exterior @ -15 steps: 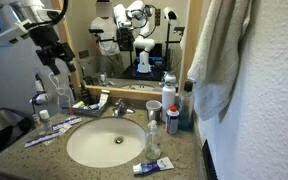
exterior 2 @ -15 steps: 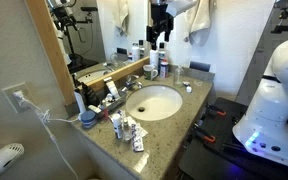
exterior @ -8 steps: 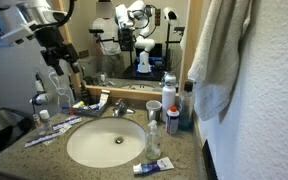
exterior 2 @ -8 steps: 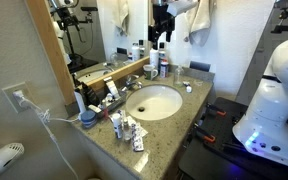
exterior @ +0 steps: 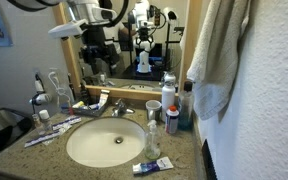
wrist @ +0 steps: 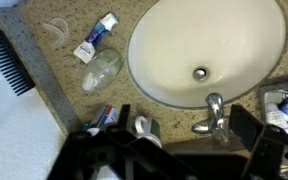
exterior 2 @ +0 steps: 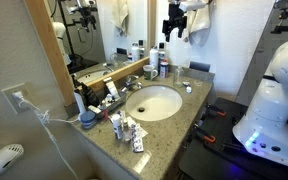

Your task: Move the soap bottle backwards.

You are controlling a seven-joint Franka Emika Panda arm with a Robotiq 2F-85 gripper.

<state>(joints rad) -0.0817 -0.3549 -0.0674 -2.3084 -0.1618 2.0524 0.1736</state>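
The soap bottle point(exterior: 152, 122) is a slim clear bottle with a narrower top. It stands upright on the counter to the right of the sink, in front of a mug. My gripper point(exterior: 97, 55) hangs open and empty in the air in front of the mirror, above the faucet point(exterior: 119, 108) and well left of the bottle. It also shows high above the counter in an exterior view point(exterior 2: 174, 32). In the wrist view the open fingers point(wrist: 182, 140) frame the faucet point(wrist: 214, 115). The clear vessel point(wrist: 102, 68) beside the sink is the bottle.
A tall opaque white bottle point(exterior: 168, 98) and a small red-labelled white bottle point(exterior: 172, 120) stand behind the soap bottle. A toothpaste tube point(exterior: 149, 168) lies at the front edge. Toothbrushes and small bottles point(exterior: 62, 100) sit left of the sink point(exterior: 109, 143). A towel point(exterior: 216, 55) hangs at the right.
The gripper has swung from the left end of the counter to above the faucet, staying open and empty. The bottles and the mug have not moved.
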